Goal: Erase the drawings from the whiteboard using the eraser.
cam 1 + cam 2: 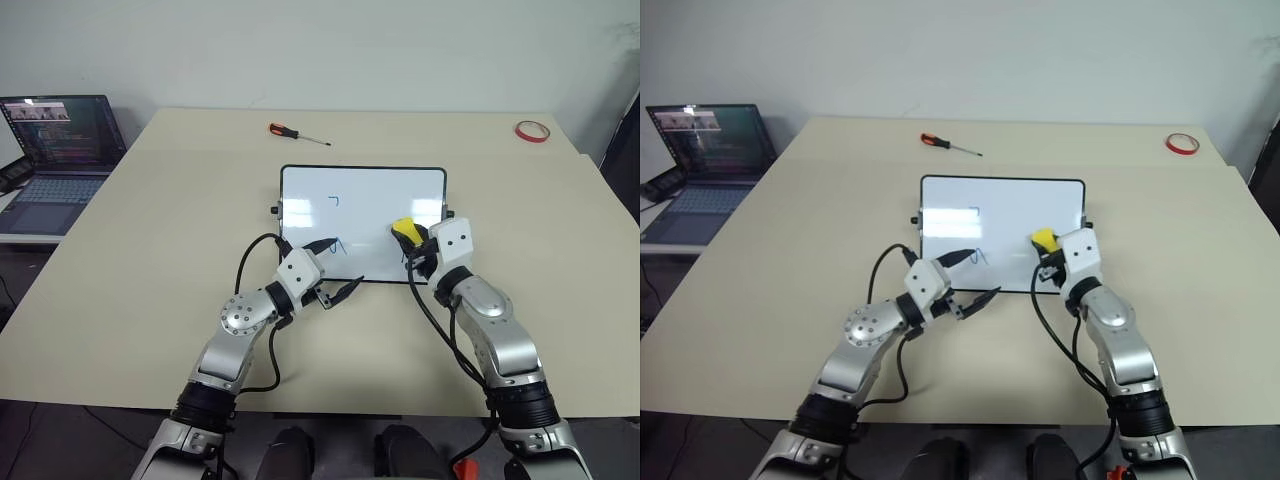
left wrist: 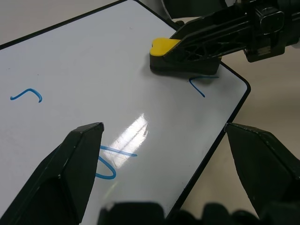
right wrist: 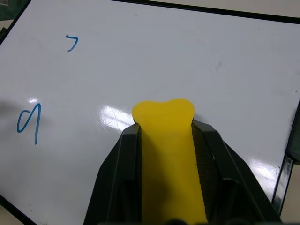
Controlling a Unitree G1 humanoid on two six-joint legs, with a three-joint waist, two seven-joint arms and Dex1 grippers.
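One broad beige table (image 1: 150,300) is filling the head view, carrying the white glossy whiteboard with its thin black frame (image 1: 362,205) at centre. Three thin blue marker drawings (image 2: 27,94) are showing on it. The left gripper (image 1: 332,268) is hovering spread apart over the board's lower left edge. The right gripper (image 3: 164,136) is squeezing the small yellow block eraser (image 3: 166,140), pressing it against the board's right part.
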